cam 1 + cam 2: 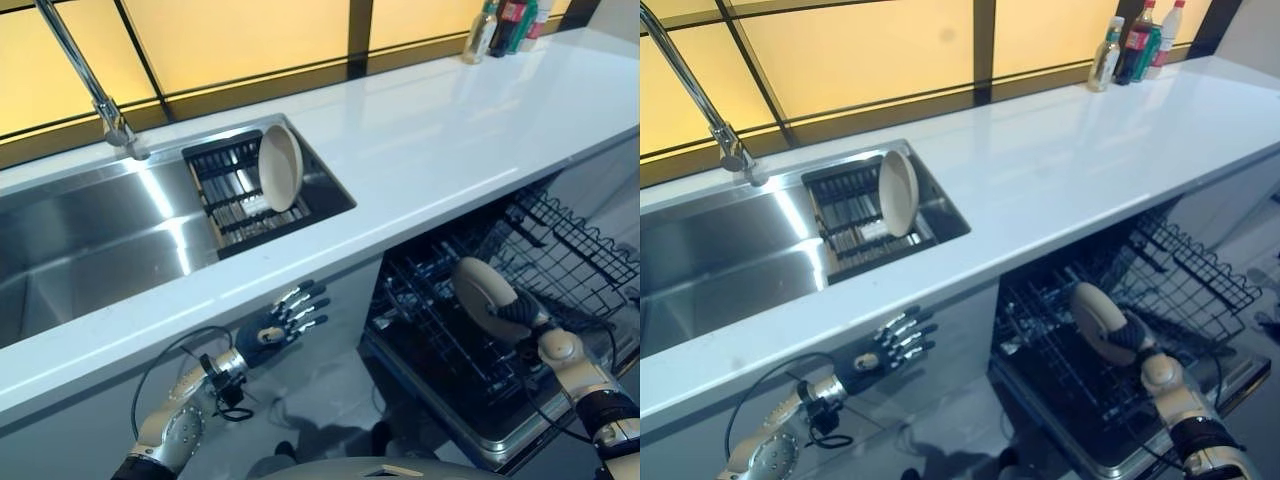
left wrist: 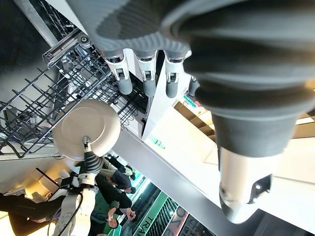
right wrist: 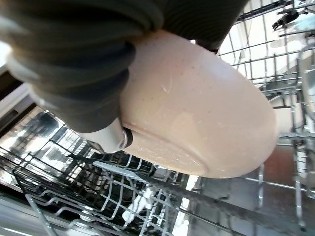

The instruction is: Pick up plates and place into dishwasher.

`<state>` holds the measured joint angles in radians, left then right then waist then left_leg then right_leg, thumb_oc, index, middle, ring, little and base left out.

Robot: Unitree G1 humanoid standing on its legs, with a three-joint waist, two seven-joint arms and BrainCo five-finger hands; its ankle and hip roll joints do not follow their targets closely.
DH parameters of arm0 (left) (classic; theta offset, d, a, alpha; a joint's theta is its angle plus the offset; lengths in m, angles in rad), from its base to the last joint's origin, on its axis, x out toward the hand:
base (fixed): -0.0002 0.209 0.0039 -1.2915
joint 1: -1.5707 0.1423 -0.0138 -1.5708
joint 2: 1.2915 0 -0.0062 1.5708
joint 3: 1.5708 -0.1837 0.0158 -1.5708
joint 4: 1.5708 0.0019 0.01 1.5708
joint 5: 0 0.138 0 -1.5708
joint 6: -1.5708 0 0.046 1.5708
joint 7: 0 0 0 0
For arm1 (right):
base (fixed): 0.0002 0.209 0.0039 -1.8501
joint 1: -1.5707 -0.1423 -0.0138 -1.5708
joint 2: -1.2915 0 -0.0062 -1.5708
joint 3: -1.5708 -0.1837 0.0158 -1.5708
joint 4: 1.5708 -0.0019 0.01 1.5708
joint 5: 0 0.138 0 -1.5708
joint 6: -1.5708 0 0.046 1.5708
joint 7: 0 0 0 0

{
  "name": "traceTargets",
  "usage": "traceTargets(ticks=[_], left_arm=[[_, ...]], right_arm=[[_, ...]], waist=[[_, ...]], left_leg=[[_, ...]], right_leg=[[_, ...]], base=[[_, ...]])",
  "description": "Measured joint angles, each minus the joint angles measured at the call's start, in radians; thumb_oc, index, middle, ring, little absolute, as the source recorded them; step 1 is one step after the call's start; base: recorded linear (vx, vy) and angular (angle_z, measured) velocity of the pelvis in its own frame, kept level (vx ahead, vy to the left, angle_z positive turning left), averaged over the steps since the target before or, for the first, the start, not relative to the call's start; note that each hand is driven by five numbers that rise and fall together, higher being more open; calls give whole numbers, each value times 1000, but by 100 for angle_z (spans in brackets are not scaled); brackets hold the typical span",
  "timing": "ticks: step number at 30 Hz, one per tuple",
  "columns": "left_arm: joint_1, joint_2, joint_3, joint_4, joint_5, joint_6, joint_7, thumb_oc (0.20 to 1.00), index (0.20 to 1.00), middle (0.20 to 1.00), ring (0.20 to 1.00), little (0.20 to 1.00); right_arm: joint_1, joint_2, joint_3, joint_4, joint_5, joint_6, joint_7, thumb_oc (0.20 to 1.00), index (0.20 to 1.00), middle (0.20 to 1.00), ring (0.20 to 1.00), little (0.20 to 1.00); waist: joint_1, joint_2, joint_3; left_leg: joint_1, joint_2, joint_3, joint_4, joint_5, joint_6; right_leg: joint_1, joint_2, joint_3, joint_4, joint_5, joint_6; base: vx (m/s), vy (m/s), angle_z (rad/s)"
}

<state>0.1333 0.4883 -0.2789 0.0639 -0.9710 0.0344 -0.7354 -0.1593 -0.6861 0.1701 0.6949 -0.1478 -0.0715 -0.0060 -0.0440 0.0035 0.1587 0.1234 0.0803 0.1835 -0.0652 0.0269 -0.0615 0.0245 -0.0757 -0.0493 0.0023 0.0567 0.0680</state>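
Left eye view: the right hand [image 1: 512, 312] grips a cream plate [image 1: 482, 287] over the dishwasher rack [image 1: 560, 250]; a second plate [image 1: 280, 167] stands in the sink rack [image 1: 228, 190]. The left hand [image 1: 285, 322] is held level in front of the counter [image 1: 450, 130], fingers straight. Bottles' [image 1: 505, 25] labels are unreadable. Right wrist view: plate in grip over the rack wires.

Gloss, steel and wire

Glossy white tabletop [image 1: 450, 130]; brushed steel sink [image 1: 90, 250] with shiny metal faucet [image 1: 90, 85]; smooth glazed cream plate [image 3: 206, 123]; dark coated-wire dishwasher rack [image 1: 540, 250]; another cream plate [image 1: 280, 167], matt.
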Motion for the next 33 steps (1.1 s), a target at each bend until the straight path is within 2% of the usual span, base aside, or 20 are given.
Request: traceTargets(ticks=[13,25,29,33], left_arm=[[0,0,4,0,-5,0,0,1000,1000,1000,1000,1000],[-8,14,-9,-2,-6,16,1,1000,1000,1000,1000,1000],[-27,35,-19,-6,-8,21,1,1000,1000,1000,1000,1000],[-60,53,-21,-7,-45,22,2,1000,1000,1000,1000,1000]], right_arm=[[7,11,0,124,-19,-10,-29,200,200,200,200,200],[-36,68,3,279,-24,-2,-100,200,200,200,200,200],[-52,86,3,319,-23,2,-119,200,200,200,200,200],[-123,87,11,335,-24,5,-127,200,200,200,200,200]], waist=[[4,-10,2],[10,-17,3],[33,-16,12],[35,-15,42]], left_leg=[[-30,-3,-6,20,0,0],[-48,2,-23,40,-1,-1],[-62,1,-26,49,-2,-3],[-104,2,-35,81,-4,-3]], right_leg=[[-27,0,-1,19,-4,0],[-28,-2,-14,21,-5,0],[-35,-1,-16,31,-8,-5],[-73,-3,-17,55,-10,-7]], base=[[4,-15,1],[2,-47,3],[-42,-37,3],[-55,-20,4]])
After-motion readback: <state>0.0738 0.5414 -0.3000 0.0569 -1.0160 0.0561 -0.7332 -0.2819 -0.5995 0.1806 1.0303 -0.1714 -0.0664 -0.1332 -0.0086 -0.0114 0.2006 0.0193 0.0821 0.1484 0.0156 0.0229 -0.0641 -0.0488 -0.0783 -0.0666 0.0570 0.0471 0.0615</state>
